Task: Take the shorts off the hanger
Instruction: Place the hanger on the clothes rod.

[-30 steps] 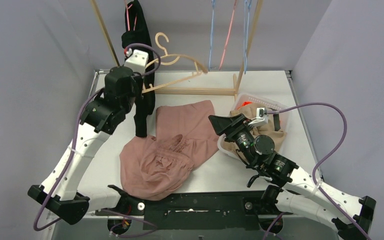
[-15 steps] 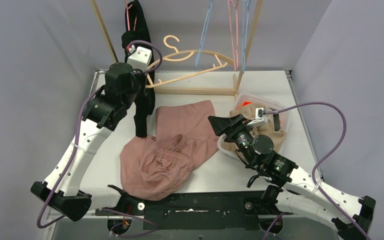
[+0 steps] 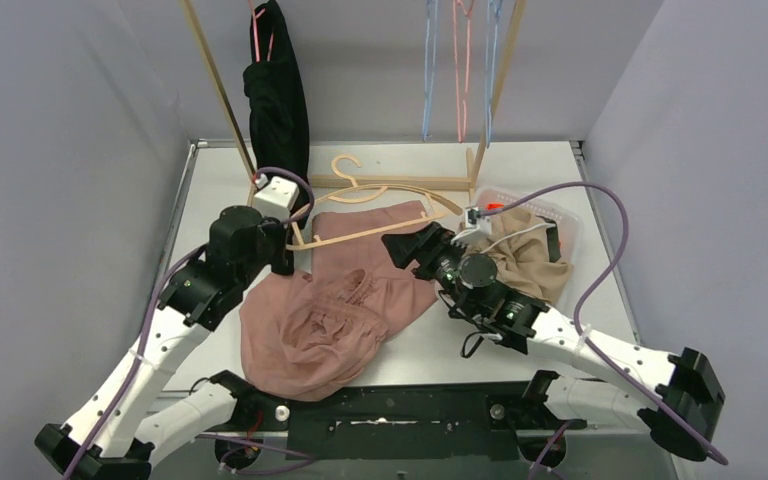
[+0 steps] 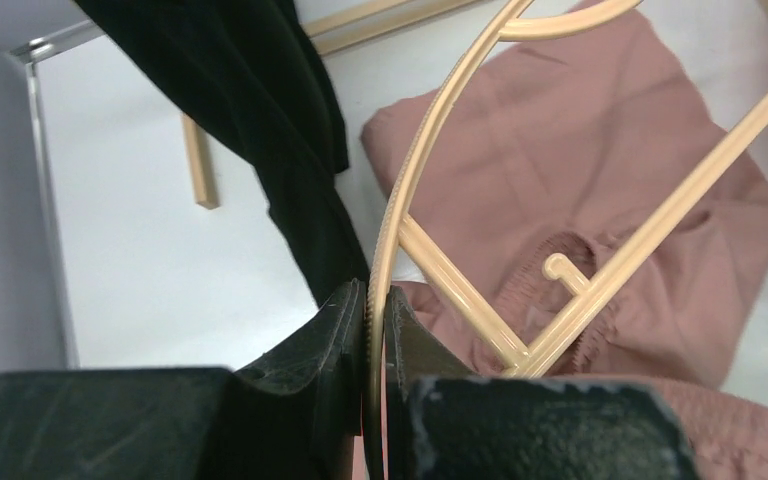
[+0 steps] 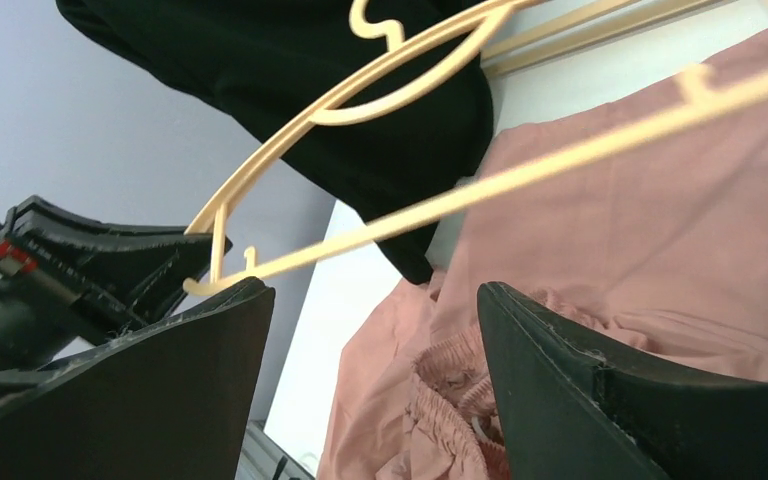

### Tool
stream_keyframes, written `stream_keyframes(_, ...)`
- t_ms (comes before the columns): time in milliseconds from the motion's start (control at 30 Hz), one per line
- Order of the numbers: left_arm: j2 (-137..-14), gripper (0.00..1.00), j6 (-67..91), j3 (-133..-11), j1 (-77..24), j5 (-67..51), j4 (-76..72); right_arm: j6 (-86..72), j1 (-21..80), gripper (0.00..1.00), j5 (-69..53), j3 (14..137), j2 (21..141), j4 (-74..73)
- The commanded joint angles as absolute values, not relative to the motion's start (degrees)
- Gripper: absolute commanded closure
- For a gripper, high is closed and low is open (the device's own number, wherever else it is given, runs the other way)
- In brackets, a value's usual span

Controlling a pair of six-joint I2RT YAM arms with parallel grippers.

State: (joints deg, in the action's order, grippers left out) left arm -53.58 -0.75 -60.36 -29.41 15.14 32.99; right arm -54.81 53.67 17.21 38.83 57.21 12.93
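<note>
The dusty pink shorts (image 3: 335, 300) lie crumpled on the table (image 3: 520, 160), from just behind the middle of its near edge toward the centre. The gathered waistband is bunched in the middle of the heap and one flat leg reaches farther back. They are off the hanger.

Above the far left part of the shorts, the left gripper (image 4: 372, 305) has its jaws pinched tight on one end of the cream plastic hanger (image 4: 455, 288). The hanger is held tilted over the pink fabric, with its hook pointing toward the far edge.

The right gripper (image 5: 370, 310) hovers over the right part of the shorts, jaws spread wide and holding nothing. It faces the left gripper, and the hanger's bottom bar passes just above its fingers.

Just behind the right arm, near the right edge, a pale plastic basket (image 3: 563, 222) holds the beige shorts (image 3: 520, 260), heaped and spilling over its near rim.

Along the far edge stands a wooden rack (image 3: 390, 182). A dark garment (image 3: 278, 110) hangs from it at the far left. Thin blue and pink hangers (image 3: 457, 70) dangle toward the far right.
</note>
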Motion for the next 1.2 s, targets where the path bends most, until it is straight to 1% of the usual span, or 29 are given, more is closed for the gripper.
stream_keyframes(0,-47.66,1.0,0.47,-57.14,-33.09,10.08,25.1,-54.75,54.45,0.24,13.22,43.3,62.8,24.69)
stream_keyframes(200,-42.2,1.0,-0.08,-50.22,-42.42,16.52,22.64,-55.36,55.7,0.25,11.47,51.66,71.41,23.46)
stream_keyframes(333,-39.49,1.0,-0.84,-47.76,-45.44,21.3,21.82,-56.06,56.96,0.25,11.56,54.06,75.56,25.17)
stream_keyframes(433,-37.13,1.0,-1.24,-46.17,-46.12,22.24,20.58,-58.85,57.82,0.25,14.51,56.37,78.36,21.9)
stream_keyframes(567,-34.27,1.0,-3.13,-44.21,-46.23,20.13,18.95,-65.35,58.85,0.25,21.04,57.85,81.04,18.3)
stream_keyframes(700,-31.99,1.0,-5.91,-42.76,-46.24,18.6,17.76,-69.07,59.1,0.25,24.02,62.98,83.6,10.78)
stream_keyframes(800,-30.43,1.0,-7.71,-41.87,-46.23,18.82,16.58,-78.39,59.26,0.29,25.75,64.93,84.63,5.29)
stream_keyframes(833,-29.95,1.0,-8.46,-41.6,-46.21,18.74,16.04,-79.23,59.41,0.29,24.96,65.36,84.76,5.54)
stream_keyframes(900,-29.25,1.0,-9.49,-40.88,-46.22,18.78,15.03,-80.12,60.72,0.3,27.05,66.69,85.04,4.37)
stream_keyframes(1000,-29.24,1.0,-10.93,-40.66,-46.23,19.78,14.3,-84.96,62.8,0.31,31.24,70.36,85.93,-3.66)
stream_keyframes(1167,-29.43,1.0,-12.94,-40.05,-46.24,20.59,12.59,-87.37,64.07,0.33,32.15,70.31,86.14,-3.42)
